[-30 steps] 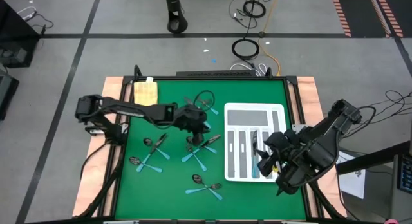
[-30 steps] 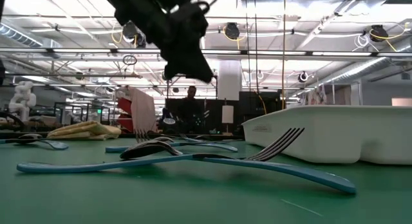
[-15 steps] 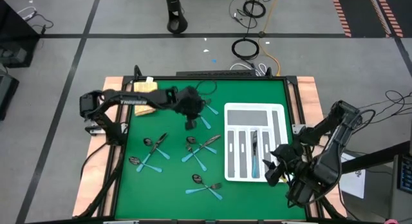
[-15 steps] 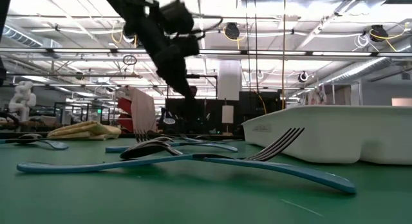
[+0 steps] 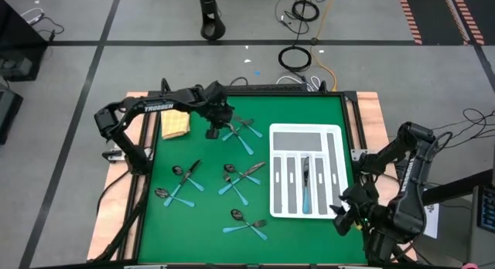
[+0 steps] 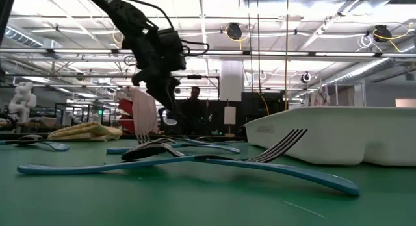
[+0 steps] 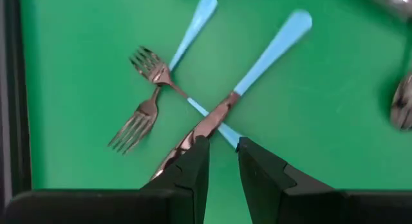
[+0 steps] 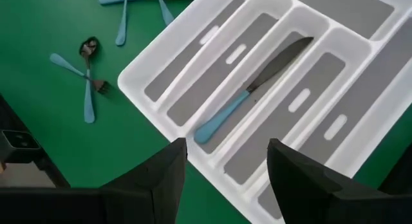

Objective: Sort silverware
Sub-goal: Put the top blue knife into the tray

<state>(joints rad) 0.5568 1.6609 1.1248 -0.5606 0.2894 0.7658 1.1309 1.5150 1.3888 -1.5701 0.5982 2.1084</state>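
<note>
Teal-handled silverware lies in small crossed groups on the green mat. My left gripper point(image 5: 213, 133) point(image 7: 223, 161) hangs narrowly open, fingers pointing down, above the far group: a knife point(image 7: 222, 113) lying across two forks point(image 7: 147, 63) point(image 5: 241, 131). It touches none of them. One knife point(image 5: 304, 184) point(image 8: 252, 94) lies in a slot of the white divided tray point(image 5: 305, 128). My right gripper point(image 5: 345, 216) point(image 8: 225, 179) stands open and bare just off the tray's near right corner.
More crossed silverware lies at the left point(image 5: 182, 173), in the middle point(image 5: 243, 176) and near the front edge point(image 5: 247, 223). A folded yellow cloth point(image 5: 175, 124) lies at the far left corner. In the low view a fork point(image 6: 279, 147) lies before the tray wall point(image 6: 338, 145).
My left gripper has swung from the middle of the mat toward the far left and rolled, and is now over the far group of forks and knife. My right gripper has drawn back from over the tray's near end toward the near right corner, staying open.
</note>
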